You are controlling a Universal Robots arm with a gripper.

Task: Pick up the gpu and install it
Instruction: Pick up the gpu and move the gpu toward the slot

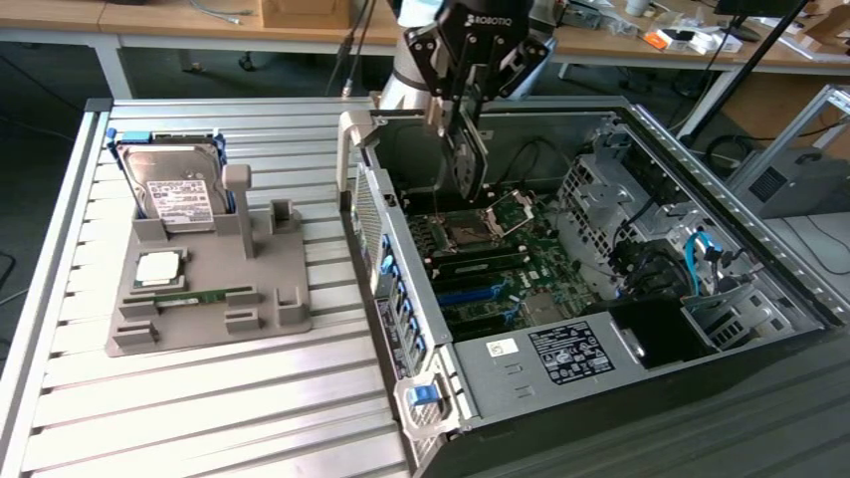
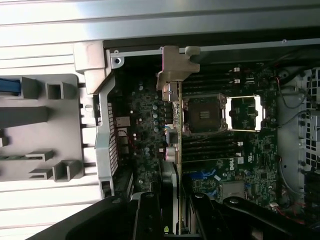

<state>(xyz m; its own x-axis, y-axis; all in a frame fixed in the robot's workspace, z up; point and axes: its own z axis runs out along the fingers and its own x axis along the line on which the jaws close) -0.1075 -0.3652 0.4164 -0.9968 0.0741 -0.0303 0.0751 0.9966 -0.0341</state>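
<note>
The gpu (image 1: 464, 154) hangs on edge as a thin dark card from my gripper (image 1: 465, 100), which is shut on its upper edge. It hovers above the motherboard (image 1: 492, 269) inside the open computer case (image 1: 763, 264), near the case's rear wall and over the CPU socket (image 1: 475, 235). In the wrist view the gpu (image 2: 176, 125) appears as a narrow strip with its silver-tan bracket (image 2: 178, 62) at the far end. My gripper (image 2: 175, 212) clamps the card at the near end, with the black fingers (image 2: 147, 215) on either side.
On the exterior view's left a grey holder (image 1: 286, 309) stands on the slatted metal table (image 1: 199, 408). It carries a silver hard drive (image 1: 179, 194), a CPU chip (image 1: 157, 267) and a green RAM stick (image 1: 199, 297). The power supply (image 1: 558, 354) sits at the case's near end.
</note>
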